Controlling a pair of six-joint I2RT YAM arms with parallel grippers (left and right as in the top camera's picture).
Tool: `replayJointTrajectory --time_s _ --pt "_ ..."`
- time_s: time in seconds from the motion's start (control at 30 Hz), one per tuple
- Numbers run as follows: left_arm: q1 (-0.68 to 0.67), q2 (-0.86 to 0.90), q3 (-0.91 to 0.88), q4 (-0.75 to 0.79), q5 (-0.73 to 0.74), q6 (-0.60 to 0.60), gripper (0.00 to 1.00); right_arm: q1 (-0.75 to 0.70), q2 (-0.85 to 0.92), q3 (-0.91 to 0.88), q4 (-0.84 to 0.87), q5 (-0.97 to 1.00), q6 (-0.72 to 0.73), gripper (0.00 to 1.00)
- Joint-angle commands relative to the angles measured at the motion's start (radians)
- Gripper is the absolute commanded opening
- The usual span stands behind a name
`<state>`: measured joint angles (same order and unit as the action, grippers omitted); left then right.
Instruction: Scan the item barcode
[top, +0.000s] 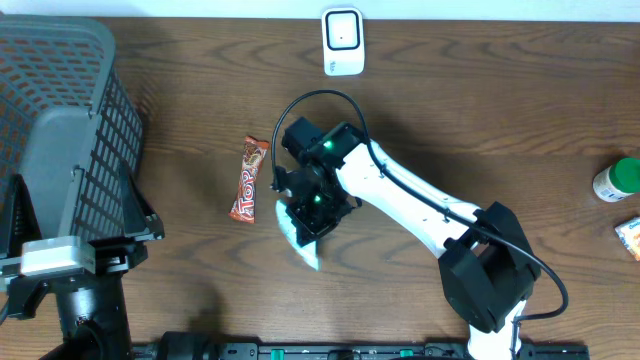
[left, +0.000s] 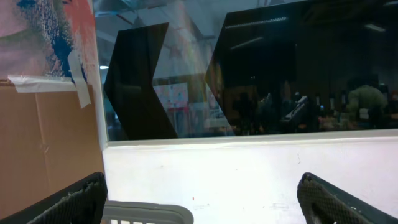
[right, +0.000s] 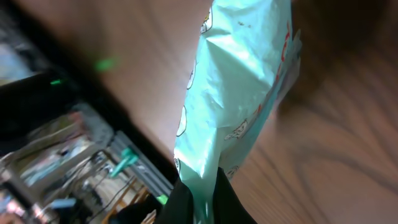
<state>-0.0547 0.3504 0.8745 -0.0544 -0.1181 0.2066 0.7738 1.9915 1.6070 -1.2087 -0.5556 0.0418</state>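
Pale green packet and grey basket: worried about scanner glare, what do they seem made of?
The pale green packet: likely thin plastic film, semi-glossy; it creases sharply and shows soft highlights. The grey basket: probably moulded plastic, matte; open lattice walls with no shine.

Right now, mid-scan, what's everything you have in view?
packet: one, pale mint green, pinched in right gripper, centre
candy bar: one, red-brown wrapper, flat, left of packet
scanner: one, white, far edge, centre
basket: one, grey mesh, far left
bottle: one, white, green cap, right edge
snack pack: one, orange, right edge, cut off
table: one, dark wood
left gripper: one, black, open, empty, beside basket
right gripper: one, black, shut on packet
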Motion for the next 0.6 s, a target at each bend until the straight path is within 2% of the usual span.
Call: replayJointTrajectory --time_s 0.0,0.3,0.57 --pt "0.004 -0.015 -0.007 0.003 0.005 -0.006 0.98 -0.008 0.011 -0.003 0.013 -0.156 -0.071 0.01" --pt "0.004 -0.015 -0.007 0.002 0.005 -0.005 0.98 -0.019 0.011 -0.098 0.118 -0.339 -0.102 0.01" --pt "0.004 -0.015 -0.007 -0.008 0.005 -0.006 0.98 -0.062 0.011 -0.204 0.163 -0.298 -0.098 0.01"
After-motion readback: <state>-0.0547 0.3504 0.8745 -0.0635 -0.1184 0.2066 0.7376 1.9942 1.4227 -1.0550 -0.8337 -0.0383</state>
